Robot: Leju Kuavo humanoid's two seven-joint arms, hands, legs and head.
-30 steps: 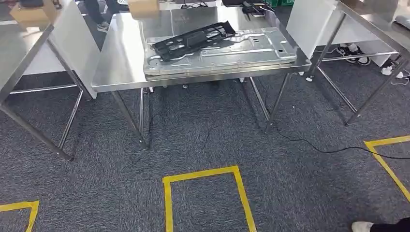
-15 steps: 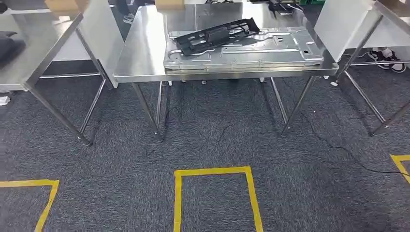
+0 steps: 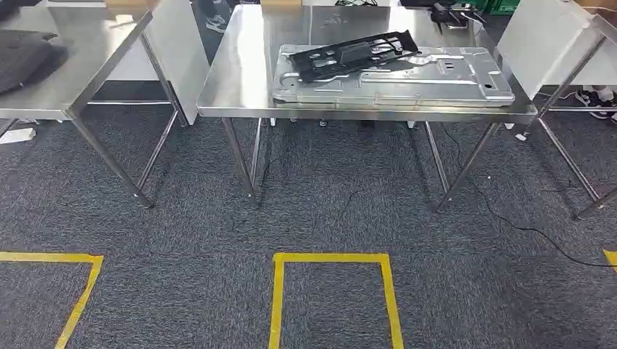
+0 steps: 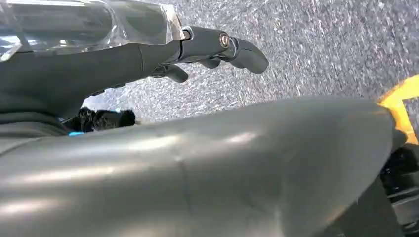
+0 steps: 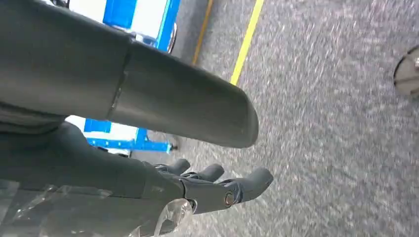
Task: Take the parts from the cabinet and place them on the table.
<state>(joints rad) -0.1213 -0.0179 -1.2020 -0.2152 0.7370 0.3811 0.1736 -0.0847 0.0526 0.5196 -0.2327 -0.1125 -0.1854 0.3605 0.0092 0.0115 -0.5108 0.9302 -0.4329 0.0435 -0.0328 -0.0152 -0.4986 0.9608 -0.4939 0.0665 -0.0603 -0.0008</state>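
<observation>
On the steel table (image 3: 240,65) straight ahead in the head view lie 2 parts: a silver stamped metal panel (image 3: 407,80) and, resting across its far left portion, a black plastic frame (image 3: 356,52). Compared with 1 second ago the whole scene has slid rightward and the table sits more squarely in view, so the camera has turned; the parts themselves have kept their places on the panel and table. A second steel table (image 3: 65,80) stands to the left, and a yellow taped square (image 3: 331,291) marks the carpet below.

In the left wrist view the left hand (image 4: 197,49) hangs over the grey carpet, fingers extended and loosely apart, holding nothing.

In the right wrist view the right hand (image 5: 217,185) likewise hangs over carpet, fingers stretched out, empty.

With both hands free and parts already delivered, the robot is probably turning away for another fetch from the cabinet.
</observation>
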